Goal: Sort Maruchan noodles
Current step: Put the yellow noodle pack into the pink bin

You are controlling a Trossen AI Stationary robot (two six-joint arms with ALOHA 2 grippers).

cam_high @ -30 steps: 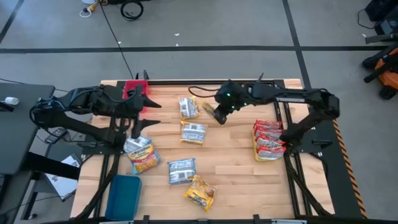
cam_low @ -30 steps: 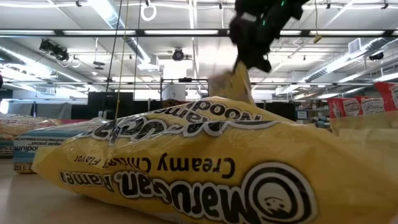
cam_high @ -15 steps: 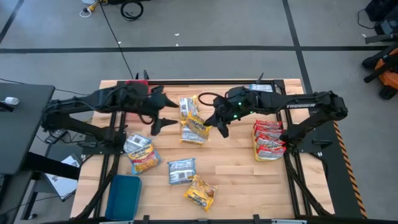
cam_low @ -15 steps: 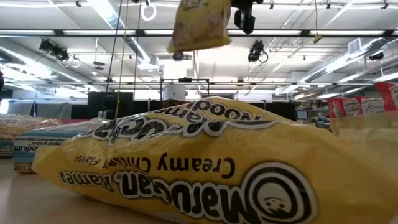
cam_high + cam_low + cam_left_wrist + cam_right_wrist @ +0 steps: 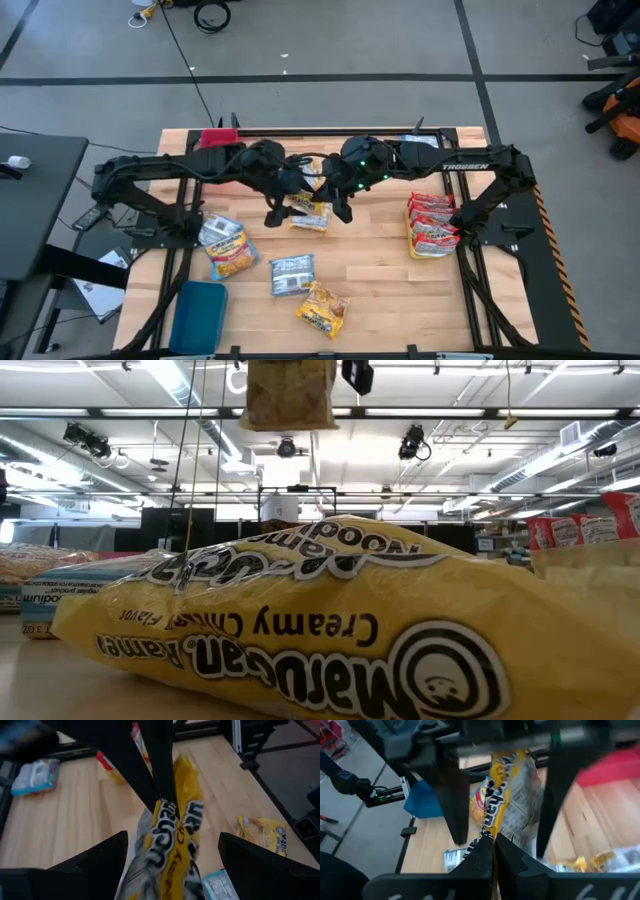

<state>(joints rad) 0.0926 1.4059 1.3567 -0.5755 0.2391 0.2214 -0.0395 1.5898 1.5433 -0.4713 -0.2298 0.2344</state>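
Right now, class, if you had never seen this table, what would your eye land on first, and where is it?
Mid-table, the two arms meet over one yellow noodle packet: the right hand pinches it shut while the open left hand straddles it. Next comes the neat stack of red packets by the table's right edge, then the huge yellow packet filling the low view.

Both arms meet mid-table, left gripper [image 5: 291,196] jaws spread, right gripper [image 5: 336,203] jaws pinched.
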